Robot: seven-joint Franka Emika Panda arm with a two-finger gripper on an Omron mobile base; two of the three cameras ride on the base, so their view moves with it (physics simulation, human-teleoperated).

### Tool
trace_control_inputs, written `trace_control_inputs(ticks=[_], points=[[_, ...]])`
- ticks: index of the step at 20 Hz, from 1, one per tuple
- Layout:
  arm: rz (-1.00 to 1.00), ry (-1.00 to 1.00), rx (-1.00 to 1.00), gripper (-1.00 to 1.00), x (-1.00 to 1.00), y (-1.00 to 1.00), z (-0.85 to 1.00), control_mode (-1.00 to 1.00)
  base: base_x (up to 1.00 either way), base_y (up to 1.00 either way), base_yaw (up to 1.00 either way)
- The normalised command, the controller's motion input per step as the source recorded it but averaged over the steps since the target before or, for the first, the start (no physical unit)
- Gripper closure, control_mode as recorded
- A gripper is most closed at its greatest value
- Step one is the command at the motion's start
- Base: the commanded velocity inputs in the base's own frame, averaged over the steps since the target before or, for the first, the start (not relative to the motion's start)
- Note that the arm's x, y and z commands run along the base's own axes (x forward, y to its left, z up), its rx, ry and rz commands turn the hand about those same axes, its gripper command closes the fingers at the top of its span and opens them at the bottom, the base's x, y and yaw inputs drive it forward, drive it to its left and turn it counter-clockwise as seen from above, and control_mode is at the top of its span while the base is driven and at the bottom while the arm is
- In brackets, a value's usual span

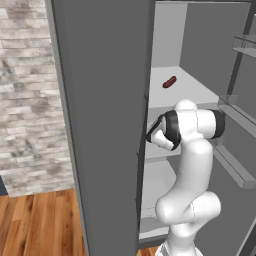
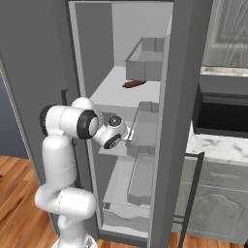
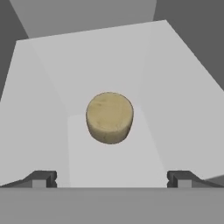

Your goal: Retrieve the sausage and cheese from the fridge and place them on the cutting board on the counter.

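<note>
One piece of cheese (image 3: 110, 117), a pale round chunk, sat on a light grey fridge shelf (image 3: 109, 162), straight ahead of the gripper (image 3: 111, 179) and centred between its widely spread, empty fingers. It showed no clear long axis. The sausage (image 1: 169, 82) lay on the shelf above, farther in.

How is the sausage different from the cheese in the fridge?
Colour: the sausage is dark red-brown, the cheese pale yellow-tan.
Shape: the sausage is a thin link lying on its side; the cheese is a stubby round chunk.
Place: the sausage lies on a shelf above the robot's hand, while the cheese sits straight ahead of the open gripper.
Both rest untouched on light grey shelves of the fridge.
</note>
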Motion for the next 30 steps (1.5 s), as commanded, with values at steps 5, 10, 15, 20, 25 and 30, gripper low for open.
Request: trace_control_inputs(ticks=[5, 10, 15, 20, 25, 30], points=[[0.01, 0.0, 0.0, -1.0, 0.15, 0.0, -0.25, -1.0, 0.0, 0.0, 0.0], [0.01, 0.0, 0.0, -1.0, 0.22, 0.0, -0.28, -1.0, 0.0, 0.0, 0.0], [0.0, 0.0, 0.0, -1.0, 0.17, 0.0, -0.46, -1.0, 0.0, 0.0, 0.0], [0.01, 0.0, 0.0, -1.0, 0.14, 0.0, -0.34, -1.0, 0.0, 0.0, 0.0], [0.01, 0.0, 0.0, -1.0, 0.12, 0.0, -0.17, -1.0, 0.0, 0.0, 0.0], [0.02, 0.0, 0.0, -1.0, 0.13, 0.0, -0.07, -1.0, 0.0, 0.0, 0.0]])
